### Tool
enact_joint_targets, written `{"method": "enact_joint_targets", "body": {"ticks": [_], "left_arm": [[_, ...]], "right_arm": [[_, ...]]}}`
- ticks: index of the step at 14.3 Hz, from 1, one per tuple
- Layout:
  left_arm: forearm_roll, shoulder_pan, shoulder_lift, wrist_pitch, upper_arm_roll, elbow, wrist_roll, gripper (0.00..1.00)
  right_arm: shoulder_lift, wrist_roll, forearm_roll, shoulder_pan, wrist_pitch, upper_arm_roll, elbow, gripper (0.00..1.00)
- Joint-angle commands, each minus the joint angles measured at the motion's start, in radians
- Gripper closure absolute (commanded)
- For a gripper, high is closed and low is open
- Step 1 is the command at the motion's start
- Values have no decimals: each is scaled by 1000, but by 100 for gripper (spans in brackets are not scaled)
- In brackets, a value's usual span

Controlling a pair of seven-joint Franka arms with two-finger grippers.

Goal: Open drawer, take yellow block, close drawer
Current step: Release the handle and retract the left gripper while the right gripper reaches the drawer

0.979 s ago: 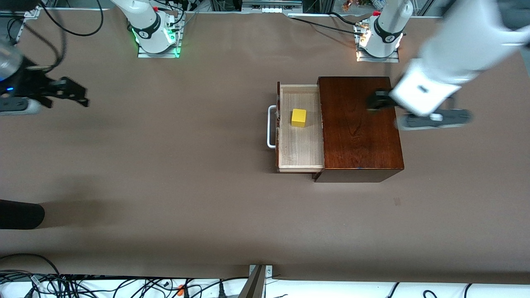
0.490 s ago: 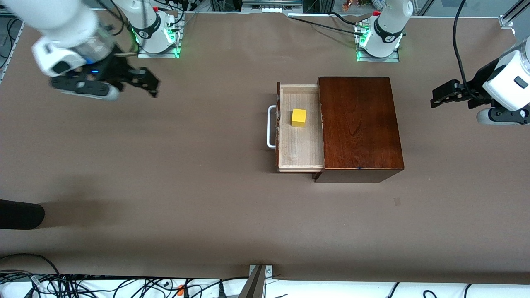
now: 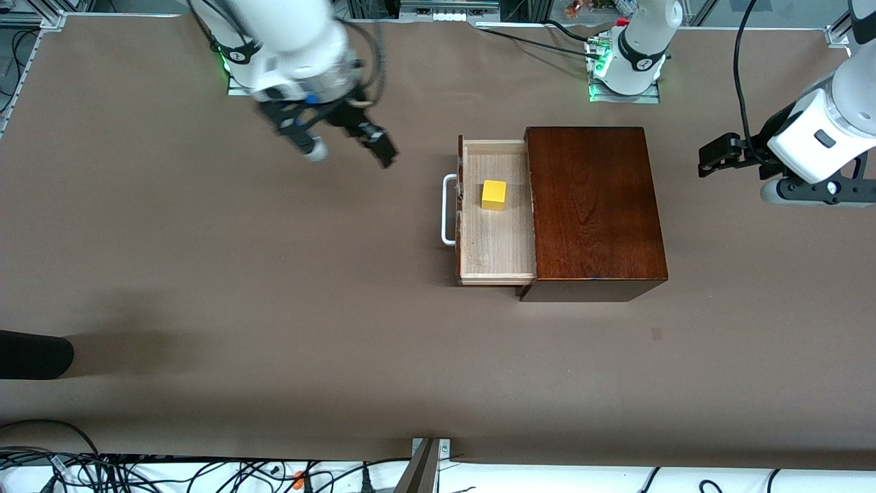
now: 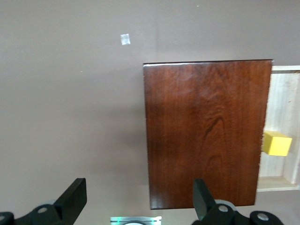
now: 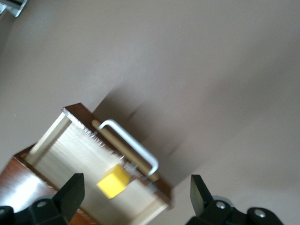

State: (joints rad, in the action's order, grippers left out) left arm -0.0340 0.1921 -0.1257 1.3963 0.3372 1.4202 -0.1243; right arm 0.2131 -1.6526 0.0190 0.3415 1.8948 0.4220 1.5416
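Observation:
The drawer point(image 3: 496, 233) is pulled out of the dark wooden box point(image 3: 592, 205), its white bar handle point(image 3: 448, 209) toward the right arm's end of the table. The yellow block point(image 3: 493, 194) sits in the pale tray. My right gripper point(image 3: 349, 152) is open and empty, over the bare table between its base and the handle. Its wrist view shows the handle point(image 5: 129, 143), the block point(image 5: 113, 183) and the gripper point(image 5: 136, 193). My left gripper point(image 3: 712, 159) is open and empty, over the table beside the box at the left arm's end. Its wrist view shows the box point(image 4: 206, 131), the block point(image 4: 276, 143) and the gripper point(image 4: 138, 201).
The two arm bases point(image 3: 260, 68) point(image 3: 626, 72) stand along the table's edge farthest from the front camera. A black object point(image 3: 34, 355) lies at the right arm's end, near the front edge. Cables point(image 3: 137, 469) run below the front edge.
My right arm has swung from its end of the table toward the drawer. My left arm has left the box top and pulled back to its own end.

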Motion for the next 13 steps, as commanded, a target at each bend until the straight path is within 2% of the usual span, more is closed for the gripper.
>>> {"method": "enact_joint_targets", "body": {"ticks": [1, 4, 6, 9, 13], "left_arm": [[35, -166, 123, 47, -225, 138, 75, 0], [35, -233, 158, 93, -302, 204, 93, 0], [34, -235, 150, 105, -313, 201, 110, 0], [34, -232, 140, 119, -313, 194, 121, 0], [31, -214, 118, 160, -314, 180, 126, 0]], "right_arm": [[89, -379, -54, 98, 65, -6, -38, 0], [202, -738, -187, 227, 92, -11, -101, 0], [284, -913, -235, 281, 95, -11, -156, 0], [385, -1041, -246, 318, 99, -14, -248, 0], [459, -1079, -277, 337, 139, -23, -268, 0]]}}
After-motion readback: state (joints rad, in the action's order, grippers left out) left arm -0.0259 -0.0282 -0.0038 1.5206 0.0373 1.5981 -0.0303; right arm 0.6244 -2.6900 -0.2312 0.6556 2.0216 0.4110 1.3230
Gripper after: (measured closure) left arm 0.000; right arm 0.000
